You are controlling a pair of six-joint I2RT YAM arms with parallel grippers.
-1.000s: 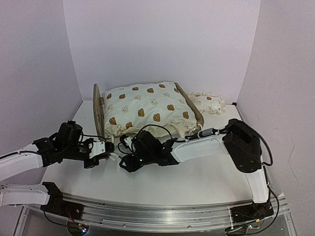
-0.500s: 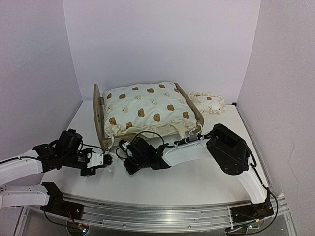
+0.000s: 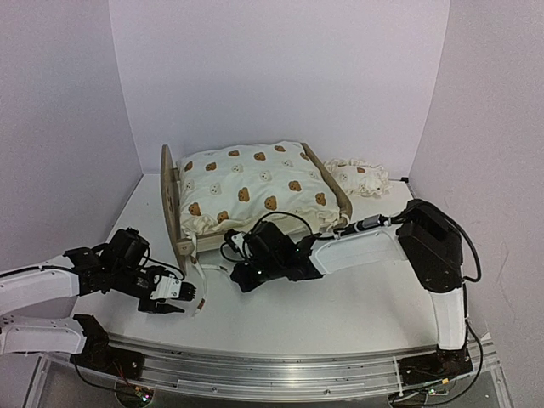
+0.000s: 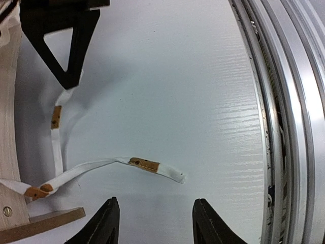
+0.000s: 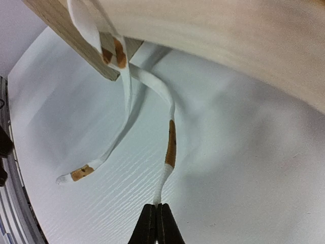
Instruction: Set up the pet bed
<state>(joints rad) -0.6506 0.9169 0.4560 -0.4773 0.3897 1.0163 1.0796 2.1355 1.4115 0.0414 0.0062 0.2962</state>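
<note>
The pet bed [image 3: 169,197] sits toward the far middle of the white table [image 3: 340,297], its tall wooden end board on the left, and the cream bear-print cushion [image 3: 251,191] lies puffed up on top of it. The small matching pillow [image 3: 361,177] is outside the frame, just beyond the bed's far right corner. Both arms are low at the bed's near left corner, where two thin white ties with brown patches trail from the cushion onto the table. The right gripper [image 3: 234,272] reaches in from the right, just near of the bed's long side. In its own camera its fingers are pressed together on the end of the pinched tie [image 5: 170,145], which runs up from the fingertips to the wooden corner of the frame [image 5: 228,46]. The loose tie [image 5: 81,173] curves away to the left beside it and lies flat. The left gripper [image 3: 189,297] sits nearer and further left, clear of the bed, with its jaws spread and nothing between them. From its wrist camera the loose tie [image 4: 144,163] lies on the table just ahead of the open fingers [image 4: 104,223], apart from both. Its free end points right, toward the table's metal edge rail [image 4: 284,127]. The bed's wood [image 4: 7,127] fills the left edge of that view. Further off, the pinched tie [image 4: 57,122] rises to the black finger of the right gripper [image 4: 66,46].
</note>
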